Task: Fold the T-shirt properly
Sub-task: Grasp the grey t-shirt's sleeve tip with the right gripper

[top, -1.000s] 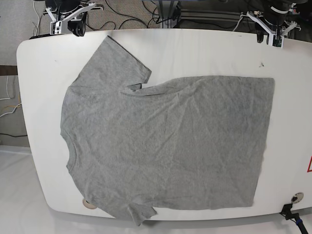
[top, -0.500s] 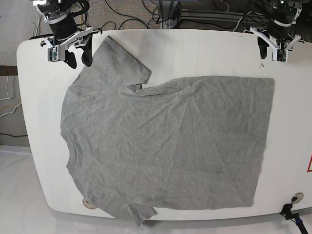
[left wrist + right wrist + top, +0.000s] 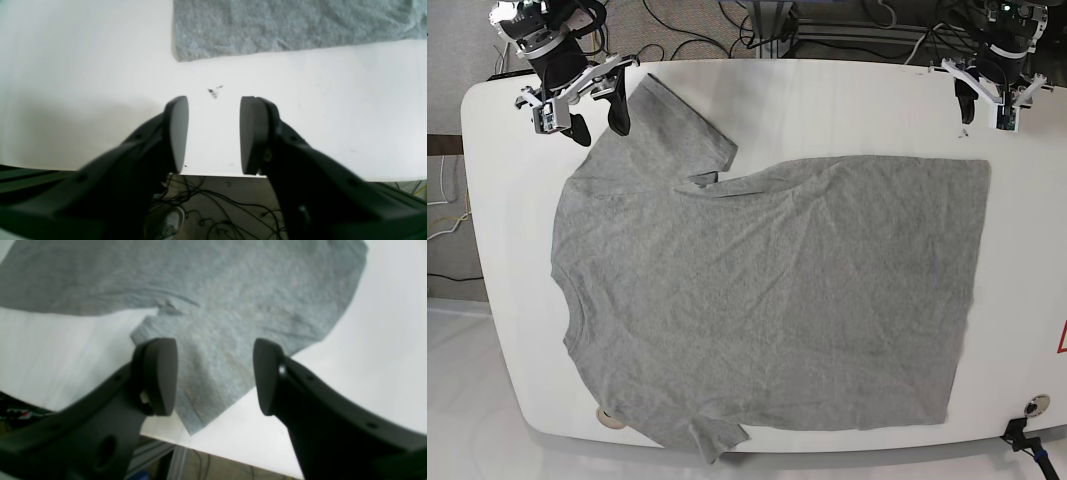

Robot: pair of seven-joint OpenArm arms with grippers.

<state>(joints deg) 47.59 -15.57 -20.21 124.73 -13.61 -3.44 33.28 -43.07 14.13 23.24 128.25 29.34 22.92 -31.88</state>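
Both end effectors, left (image 3: pixel 987 118) and right (image 3: pixel 599 128), reach inward, fingers spread apart.

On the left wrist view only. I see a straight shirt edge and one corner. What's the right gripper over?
Observer: The base and right wrist views put the right gripper above a sleeve of the shirt, jaws apart, nothing between them but air.
Operator: Neckline visible anywhere?
Observer: Yes, base view: a curved notch on the shirt's left side as that view shows it, so the collar faces away from the left gripper.
Operator: And the other sleeve?
Observer: Base view again: it's at the bottom of the picture, short, its tip hanging past the table edge.
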